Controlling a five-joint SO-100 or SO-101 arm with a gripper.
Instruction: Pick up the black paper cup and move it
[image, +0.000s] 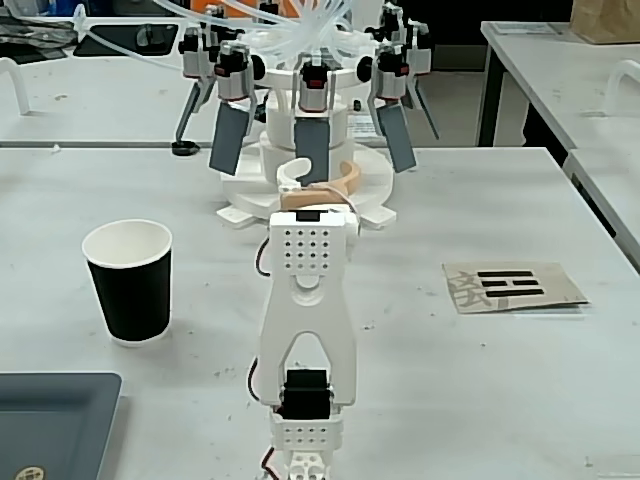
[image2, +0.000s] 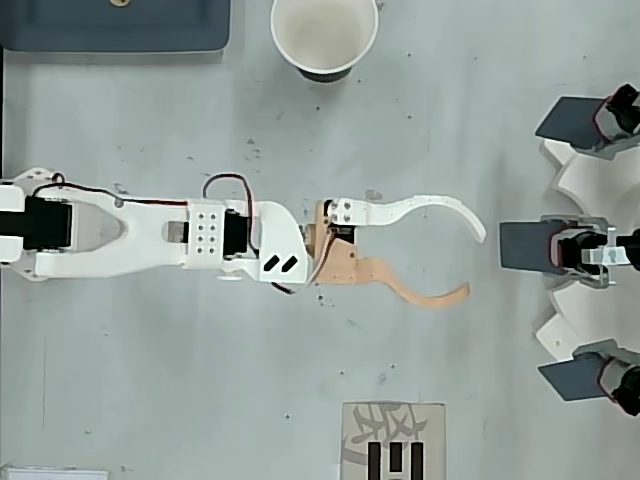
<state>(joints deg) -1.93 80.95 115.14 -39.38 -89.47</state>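
The black paper cup (image: 130, 282) stands upright on the grey table (image: 480, 400), left of the arm in the fixed view and well apart from the gripper (image2: 474, 262). The gripper's white and tan fingers are spread wide, holding nothing, pointed toward the white machine (image2: 590, 250) rather than the cup.

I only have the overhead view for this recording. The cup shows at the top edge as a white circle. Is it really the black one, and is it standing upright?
Observer: Yes. In the fixed view the black paper cup stands upright, its outer wall matte black under a white rim.
Operator: Is the claw down at table level?
Observer: No. The fixed view shows the claw raised off the table, jaws open and empty.
Operator: What are the dark plates beyond it?
Observer: Flat paddles hanging from a white machine with clear tubes.
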